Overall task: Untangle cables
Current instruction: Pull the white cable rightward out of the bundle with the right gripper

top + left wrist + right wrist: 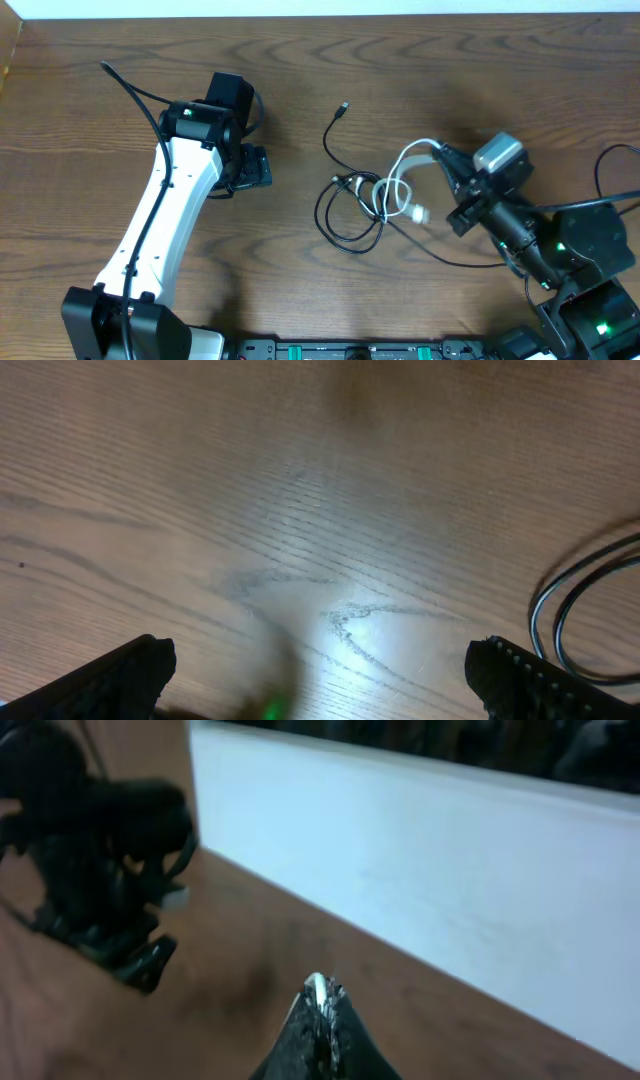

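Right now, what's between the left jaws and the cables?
Only bare table, seen overhead; the left wrist view shows wood up to the black cable.

The table (500, 60) is of dark brown wood with a strong, wavy grain. Along its far edge runs a plain white surface (300, 8); the right wrist view shows it as a pale band beyond the wood. A soft glare (370, 625) of light lies on the tabletop.

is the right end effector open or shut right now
Shut on the white cable: the right wrist view shows the right end effector pressed closed, a white sliver pinched at its tip.
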Controlling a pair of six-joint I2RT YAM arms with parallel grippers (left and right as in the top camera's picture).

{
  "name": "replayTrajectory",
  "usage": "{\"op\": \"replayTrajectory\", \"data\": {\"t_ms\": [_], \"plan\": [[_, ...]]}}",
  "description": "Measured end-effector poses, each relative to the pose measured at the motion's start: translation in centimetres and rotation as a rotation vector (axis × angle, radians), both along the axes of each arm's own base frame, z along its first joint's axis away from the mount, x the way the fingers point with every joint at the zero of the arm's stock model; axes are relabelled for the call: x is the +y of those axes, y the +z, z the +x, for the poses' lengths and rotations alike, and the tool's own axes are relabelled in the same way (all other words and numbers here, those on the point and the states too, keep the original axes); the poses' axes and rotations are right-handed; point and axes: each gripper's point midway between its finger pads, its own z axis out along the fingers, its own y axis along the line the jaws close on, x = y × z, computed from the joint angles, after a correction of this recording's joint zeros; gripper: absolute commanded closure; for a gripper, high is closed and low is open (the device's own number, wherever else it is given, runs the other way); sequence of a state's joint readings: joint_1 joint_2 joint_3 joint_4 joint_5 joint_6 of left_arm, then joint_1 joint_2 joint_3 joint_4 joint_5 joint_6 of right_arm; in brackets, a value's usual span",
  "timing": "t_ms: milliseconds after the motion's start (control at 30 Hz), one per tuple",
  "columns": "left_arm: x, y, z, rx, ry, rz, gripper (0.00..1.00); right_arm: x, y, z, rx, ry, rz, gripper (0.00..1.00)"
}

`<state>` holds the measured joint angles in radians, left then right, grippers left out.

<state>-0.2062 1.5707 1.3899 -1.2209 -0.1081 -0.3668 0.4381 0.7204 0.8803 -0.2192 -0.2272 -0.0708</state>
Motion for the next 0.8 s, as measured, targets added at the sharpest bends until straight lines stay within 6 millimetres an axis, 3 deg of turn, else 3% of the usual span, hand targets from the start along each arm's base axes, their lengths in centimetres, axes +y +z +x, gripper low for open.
{"op": "replayTrajectory", "data": {"t_ms": [267,500,800], "plan": [[0.0,0.0,0.0,0.000,0.000,0.000,0.02,-1.4,2.5,1.0,-0.072,-0.065,0.073,0.99],[0.0,0.0,0.0,-0.002,0.001,0.003,0.02,-3.6,8.2,1.2,-0.239,-0.137,0.246,0.99],[0.0,0.0,0.0,0.000,0.001,0.002,0.02,-5.4,14.5,-1.1,-0.411,-0.112,0.489,0.99]]}}
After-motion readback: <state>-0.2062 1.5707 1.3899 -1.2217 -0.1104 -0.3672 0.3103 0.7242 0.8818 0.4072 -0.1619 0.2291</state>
